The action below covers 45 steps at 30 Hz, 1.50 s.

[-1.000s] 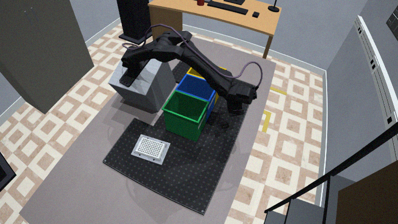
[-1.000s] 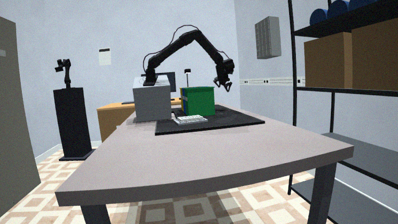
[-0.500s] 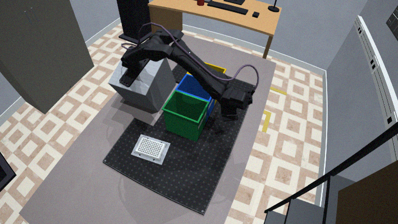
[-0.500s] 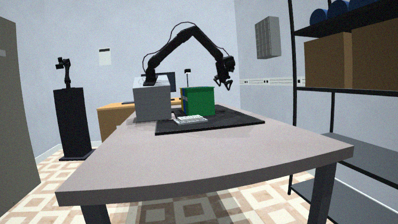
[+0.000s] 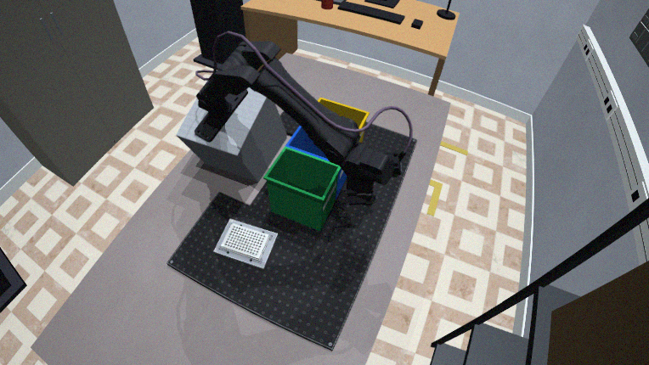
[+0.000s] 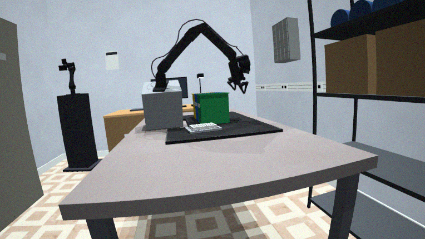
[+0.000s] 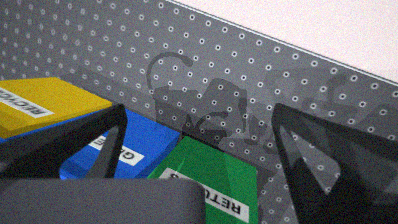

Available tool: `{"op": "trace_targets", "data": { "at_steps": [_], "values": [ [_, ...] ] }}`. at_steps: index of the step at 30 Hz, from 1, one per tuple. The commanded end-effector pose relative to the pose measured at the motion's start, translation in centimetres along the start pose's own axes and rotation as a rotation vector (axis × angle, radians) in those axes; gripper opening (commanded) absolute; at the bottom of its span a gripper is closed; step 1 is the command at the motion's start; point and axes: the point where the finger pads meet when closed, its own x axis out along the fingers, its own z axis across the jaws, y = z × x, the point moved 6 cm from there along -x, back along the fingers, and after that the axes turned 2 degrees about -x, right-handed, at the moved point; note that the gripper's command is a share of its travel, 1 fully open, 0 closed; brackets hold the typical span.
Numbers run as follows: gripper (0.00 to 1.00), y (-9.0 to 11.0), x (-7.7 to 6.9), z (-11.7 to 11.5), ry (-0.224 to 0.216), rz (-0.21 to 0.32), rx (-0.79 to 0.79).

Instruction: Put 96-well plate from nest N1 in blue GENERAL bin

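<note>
The white 96-well plate (image 5: 245, 239) (image 6: 203, 127) lies in its pale plate nest (image 5: 219, 250) at the front left of the black perforated mat (image 5: 295, 281) (image 6: 252, 127) (image 7: 225, 50). Three bins stand upright in a row: green (image 5: 301, 186) (image 6: 213, 108) (image 7: 215, 172) in front, blue (image 5: 304, 143) (image 7: 145, 137) in the middle, yellow (image 5: 345, 110) (image 7: 45, 100) behind. My gripper (image 5: 362, 195) (image 6: 237, 87) (image 7: 199, 111) is open and empty. It hangs above the mat to the right of the blue and green bins, far from the plate.
The arm's base sits on a grey block (image 5: 236, 136) (image 6: 162, 103) left of the bins, and the arm reaches over the blue and yellow bins. A black shelf rack (image 6: 354, 98) stands to the right of the table.
</note>
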Motion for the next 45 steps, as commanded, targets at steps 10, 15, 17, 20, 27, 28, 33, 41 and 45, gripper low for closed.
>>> {"op": "trace_targets", "data": {
  "at_steps": [10,15,17,20,27,28,33,41,45],
  "values": [
    [1.0,2.4,-4.2,-2.6,0.079,0.023,-0.005],
    [1.0,4.0,-5.7,-4.1,0.075,0.023,0.009],
    [1.0,4.3,-6.0,-4.2,0.103,0.041,0.019],
    [1.0,5.3,-6.9,-4.9,0.12,0.053,0.024],
    [1.0,6.9,-8.3,-5.7,0.15,0.076,0.036],
    [1.0,7.2,-8.6,-5.9,0.148,0.075,0.037],
    [1.0,8.9,-9.9,-6.6,0.179,0.102,0.05],
    [1.0,11.5,-11.8,-7.5,0.2,0.133,0.066],
    [1.0,12.3,-12.4,-7.5,0.225,0.168,0.079]
  ]
}}
